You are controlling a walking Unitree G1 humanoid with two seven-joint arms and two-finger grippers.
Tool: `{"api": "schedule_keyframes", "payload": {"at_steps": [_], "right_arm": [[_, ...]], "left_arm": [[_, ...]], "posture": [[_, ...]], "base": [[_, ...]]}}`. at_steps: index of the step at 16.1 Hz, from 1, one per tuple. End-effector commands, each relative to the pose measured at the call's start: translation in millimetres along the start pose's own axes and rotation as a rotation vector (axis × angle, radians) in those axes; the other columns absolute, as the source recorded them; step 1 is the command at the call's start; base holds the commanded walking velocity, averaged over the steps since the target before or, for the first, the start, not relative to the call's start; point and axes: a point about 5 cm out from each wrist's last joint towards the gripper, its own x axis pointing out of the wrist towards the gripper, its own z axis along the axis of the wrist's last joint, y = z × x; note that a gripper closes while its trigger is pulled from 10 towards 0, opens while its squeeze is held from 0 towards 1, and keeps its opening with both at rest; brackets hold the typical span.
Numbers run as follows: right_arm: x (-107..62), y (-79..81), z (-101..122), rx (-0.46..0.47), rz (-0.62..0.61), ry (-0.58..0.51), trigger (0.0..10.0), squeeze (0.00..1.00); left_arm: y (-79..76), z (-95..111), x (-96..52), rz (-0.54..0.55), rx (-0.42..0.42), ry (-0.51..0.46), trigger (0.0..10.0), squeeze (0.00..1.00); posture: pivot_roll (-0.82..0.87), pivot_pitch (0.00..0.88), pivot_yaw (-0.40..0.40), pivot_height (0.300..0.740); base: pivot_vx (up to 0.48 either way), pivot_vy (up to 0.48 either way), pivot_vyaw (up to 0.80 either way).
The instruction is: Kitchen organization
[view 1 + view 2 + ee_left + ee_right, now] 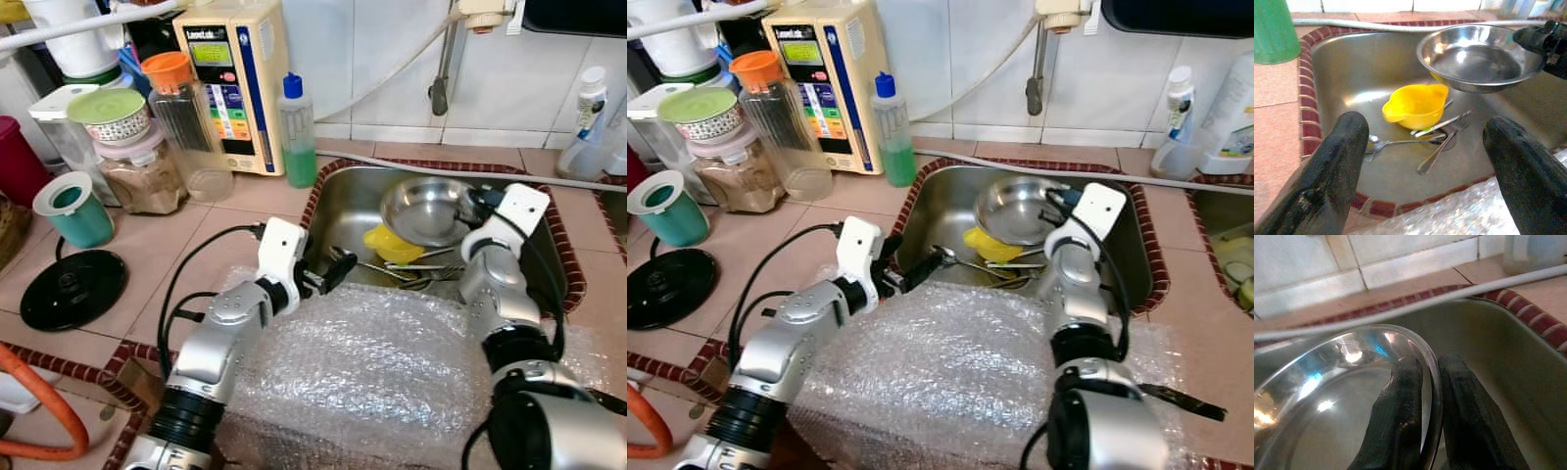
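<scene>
A steel bowl (423,209) hangs tilted above the sink (338,201), and my right gripper (477,204) is shut on its rim; in the right wrist view the fingers (1400,416) pinch the bowl's edge (1327,382). Under the bowl stands a yellow cup (392,245) upright, with several spoons and forks (1440,139) around the drain. My left gripper (333,269) stands open at the sink's near left edge, above the cutlery, holding nothing; its fingers (1327,171) frame the yellow cup (1415,105).
Bubble wrap (362,372) covers the near counter. On the left stand a teal cup (73,208), a black lid (73,289), jars (142,166), a water purifier (235,83) and a green soap bottle (297,132). A tap (446,59) and hose hang over the sink's back.
</scene>
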Motion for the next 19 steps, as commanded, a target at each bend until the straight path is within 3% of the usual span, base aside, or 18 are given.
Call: {"api": "schedule_keyframes", "payload": {"at_steps": [1,2,3,4,5,7,8,9,10,17,19], "right_arm": [[1.5,5.7,2,-0.037,0.012,-0.005,0.4,0.00],[1.5,4.7,-1,-0.045,0.007,0.007,2.2,0.00],[1.5,2.3,-6,-0.069,0.002,0.023,3.3,0.00],[1.4,0.1,-12,-0.099,0.003,0.046,7.8,0.00],[1.3,-1.1,-15,-0.102,0.003,0.065,10.0,0.00],[0.8,-8.0,-26,-0.082,-0.018,0.149,10.0,0.00],[-0.3,-12.3,-32,-0.029,-0.028,0.184,10.0,0.00],[-1.2,-15.2,-36,0.005,-0.035,0.207,10.0,0.09],[-1.7,-18.1,-38,0.027,-0.049,0.222,10.0,1.00],[-4.3,-31.7,-49,0.183,-0.101,0.279,10.0,1.00],[-4.0,-29.9,-48,0.256,-0.083,0.281,10.0,1.00]], "left_arm": [[-0.4,1,-2.8,-0.005,0.024,0.013,10.0,1.00],[-0.5,0,-3.3,-0.006,0.027,0.018,10.0,1.00],[-1.3,-2,-4.2,-0.009,0.031,0.033,10.0,1.00],[-2.3,-2,-5.0,-0.012,0.033,0.039,10.0,1.00],[-2.9,-2,-5.2,-0.014,0.030,0.041,10.0,1.00],[-5.2,-2,-5.7,-0.021,0.038,0.047,10.0,1.00],[-5.3,-2,-6.1,-0.021,0.042,0.048,10.0,1.00],[-5.4,-2,-6.4,-0.020,0.044,0.049,10.0,1.00],[-5.6,-2,-6.5,-0.021,0.047,0.052,10.0,1.00],[-4.1,-1,-5.0,-0.019,0.070,0.067,10.0,1.00],[0.9,3,-3.4,0.053,0.098,0.039,10.0,1.00]], "posture": [[0.03,0.000,0.142,0.740],[0.03,0.000,0.142,0.740],[0.03,0.000,0.142,0.740],[0.03,0.000,0.143,0.740],[0.03,0.000,0.143,0.740],[0.04,0.000,0.143,0.740],[0.04,0.000,0.144,0.740],[0.05,0.000,0.146,0.740],[0.05,0.000,0.146,0.740],[0.04,0.000,0.155,0.740],[0.04,0.000,0.154,0.740]], "base": [[0.000,0.000,0.00],[0.000,0.000,0.00],[0.000,0.000,0.00],[0.000,0.000,0.00],[0.000,0.000,0.00],[0.000,0.000,0.00],[0.000,0.000,0.00],[0.000,0.000,0.00],[0.000,0.000,0.00],[0.000,0.000,0.00],[0.000,0.000,0.00]]}}
